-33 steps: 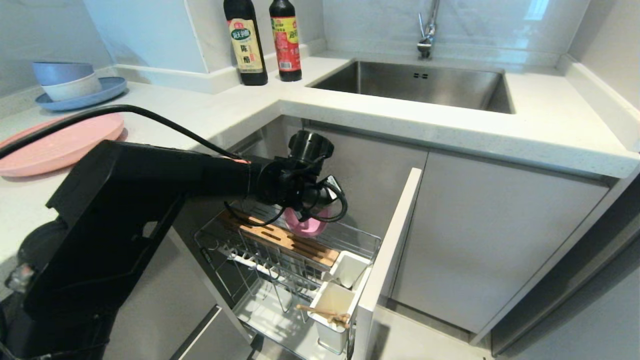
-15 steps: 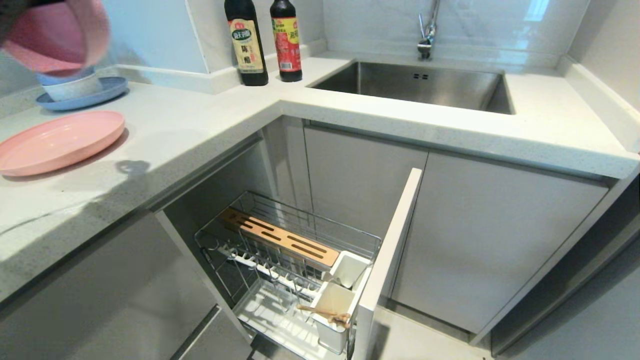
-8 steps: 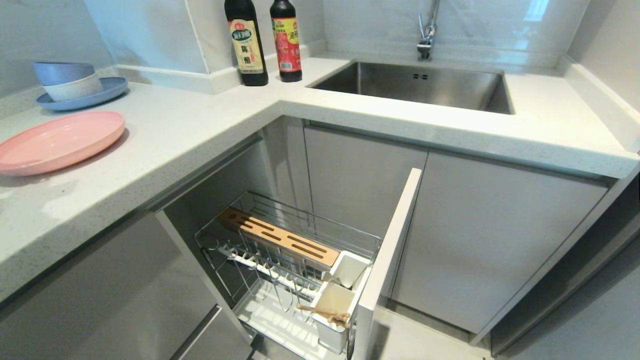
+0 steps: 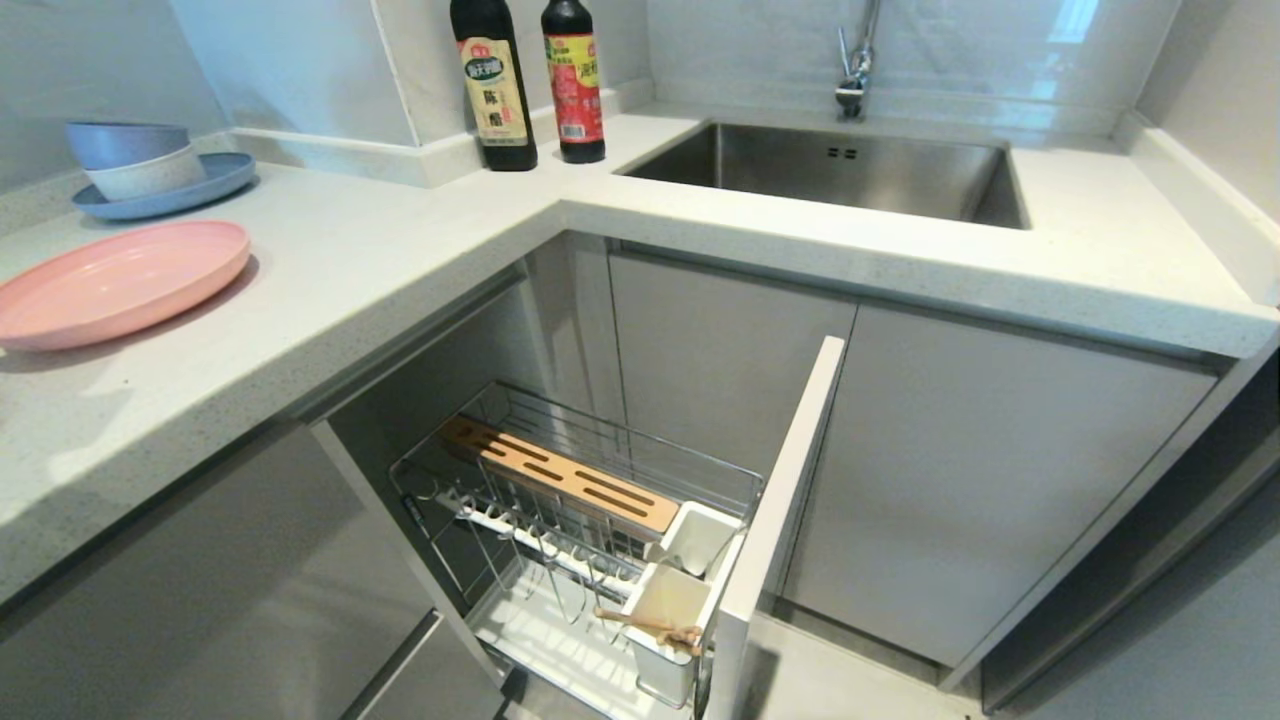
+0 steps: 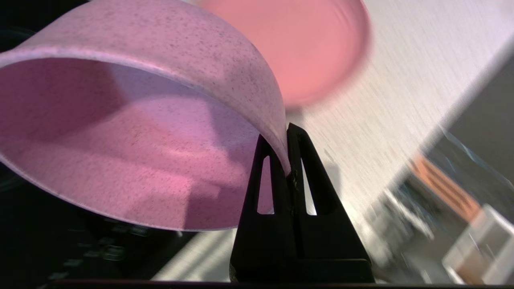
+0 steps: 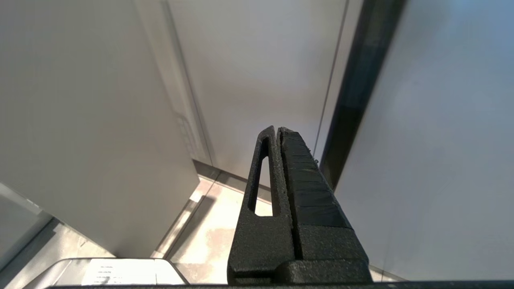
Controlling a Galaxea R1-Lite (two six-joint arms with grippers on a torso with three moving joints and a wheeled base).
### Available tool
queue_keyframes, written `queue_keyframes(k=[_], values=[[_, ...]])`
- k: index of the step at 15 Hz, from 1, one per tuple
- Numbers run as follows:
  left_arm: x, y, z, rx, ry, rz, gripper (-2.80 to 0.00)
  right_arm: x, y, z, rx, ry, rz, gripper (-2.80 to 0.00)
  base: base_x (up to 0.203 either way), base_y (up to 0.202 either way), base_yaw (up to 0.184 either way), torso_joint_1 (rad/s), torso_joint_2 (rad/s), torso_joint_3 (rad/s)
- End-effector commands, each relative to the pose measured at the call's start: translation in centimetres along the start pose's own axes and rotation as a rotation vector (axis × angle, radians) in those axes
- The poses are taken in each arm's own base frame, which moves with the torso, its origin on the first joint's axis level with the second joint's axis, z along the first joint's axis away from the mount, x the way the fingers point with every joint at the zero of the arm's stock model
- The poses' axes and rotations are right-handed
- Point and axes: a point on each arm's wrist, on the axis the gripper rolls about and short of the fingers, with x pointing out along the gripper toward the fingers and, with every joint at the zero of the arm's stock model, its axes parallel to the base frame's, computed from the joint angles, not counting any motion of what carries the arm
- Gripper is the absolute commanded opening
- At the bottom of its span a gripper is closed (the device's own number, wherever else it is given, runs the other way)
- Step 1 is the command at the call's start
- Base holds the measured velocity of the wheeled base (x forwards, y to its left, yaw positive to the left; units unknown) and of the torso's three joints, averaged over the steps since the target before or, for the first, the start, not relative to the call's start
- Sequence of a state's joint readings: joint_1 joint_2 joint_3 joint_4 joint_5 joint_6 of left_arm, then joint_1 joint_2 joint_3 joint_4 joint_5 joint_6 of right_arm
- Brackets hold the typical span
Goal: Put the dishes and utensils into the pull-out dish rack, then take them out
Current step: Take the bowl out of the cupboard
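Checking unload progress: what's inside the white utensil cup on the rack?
Wooden chopsticks lean out of the near compartment of the utensil cup. The far compartment looks empty from above. No spoon shows; the cup walls hide the bottoms.

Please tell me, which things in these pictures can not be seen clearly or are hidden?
- Left gripper and pink bowl: outside the head view; seen only in the left wrist view.
- Pink bowl: cut off by that view's edge.
- Pink plate and dish rack: blurred in the left wrist view.
- Spoon: not made out in any view.
- Chopsticks: lower ends hidden inside the utensil cup.
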State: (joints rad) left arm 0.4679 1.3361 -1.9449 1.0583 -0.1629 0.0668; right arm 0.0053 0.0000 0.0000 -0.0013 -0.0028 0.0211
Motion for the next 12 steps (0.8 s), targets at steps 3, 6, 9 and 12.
queue_keyframes(k=[3,6,9,12], values=[[4.1,-0.7,-0.1,0.005,0.149,-0.127,-2.80,0.0,0.0,0.0,0.000,0.001,0.000,-2.80,0.000,0.000,0.000,0.000,0.00,0.000],[5.6,-0.9,0.6,-0.015,0.117,-0.172,-2.80,0.0,0.0,0.0,0.000,0.001,0.000,-2.80,0.000,0.000,0.000,0.000,0.00,0.000],[6.5,-0.8,1.2,-0.031,0.087,-0.171,-2.80,0.0,0.0,0.0,0.000,0.001,0.000,-2.80,0.000,0.000,0.000,0.000,0.00,0.000],[7.7,-0.6,1.9,-0.071,0.046,-0.166,-2.80,0.0,0.0,0.0,0.000,0.001,0.000,-2.80,0.000,0.000,0.000,0.000,0.00,0.000]])
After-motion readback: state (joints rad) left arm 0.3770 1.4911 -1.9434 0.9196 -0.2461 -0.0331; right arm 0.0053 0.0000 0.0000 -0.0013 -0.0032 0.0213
